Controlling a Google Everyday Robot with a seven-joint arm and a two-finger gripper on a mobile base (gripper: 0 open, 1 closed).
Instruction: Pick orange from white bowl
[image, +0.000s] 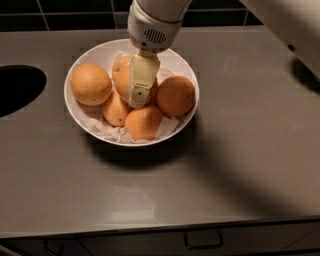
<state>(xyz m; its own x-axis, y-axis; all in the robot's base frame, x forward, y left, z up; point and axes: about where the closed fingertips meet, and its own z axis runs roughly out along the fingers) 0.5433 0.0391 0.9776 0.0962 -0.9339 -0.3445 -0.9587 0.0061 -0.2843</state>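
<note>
Arm (151, 24) angled down; pincer (138, 101) above middle orange (121, 76), white bowl (97, 54)

The gripper (139, 97) hung at the upper centre, above the fruit in the white bowl (97, 54), where neighbouring oranges (91, 83) lay clear below it. The grey counter (165, 200) lay open across the lower half and right of the frame. A dark round opening (15, 90) cut the left edge, and the arm (295, 25) crossed the upper right corner.
</note>
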